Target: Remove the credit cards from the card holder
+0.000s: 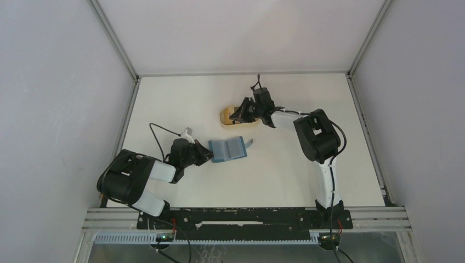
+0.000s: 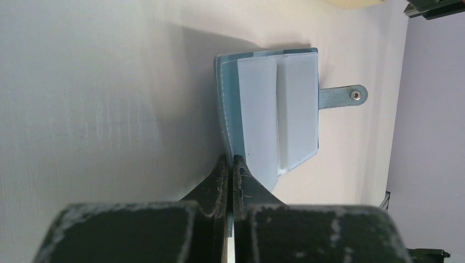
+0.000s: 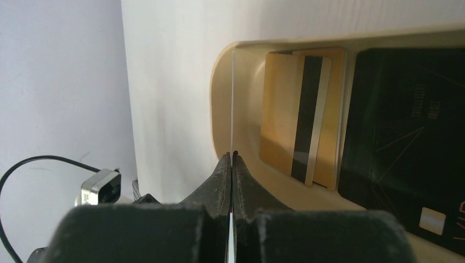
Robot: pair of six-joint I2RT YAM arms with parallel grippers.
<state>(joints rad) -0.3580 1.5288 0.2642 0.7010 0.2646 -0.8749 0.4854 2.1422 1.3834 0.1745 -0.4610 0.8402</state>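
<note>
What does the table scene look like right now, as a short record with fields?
card holder: lying open, no card showing in its sleeves
left gripper: shut on the card holder's edge
right gripper: shut on a thin card, seen edge-on, over the tray
tray: holds two gold cards and a black card

The teal-blue card holder (image 2: 227, 109) looks like soft, matt, stitched leatherette, its frosted plastic sleeves (image 2: 296, 109) smooth, its snap (image 2: 357, 95) shiny metal. The black credit card (image 3: 406, 137) is glossy in the smooth tan rounded tray (image 3: 222, 104).
</note>
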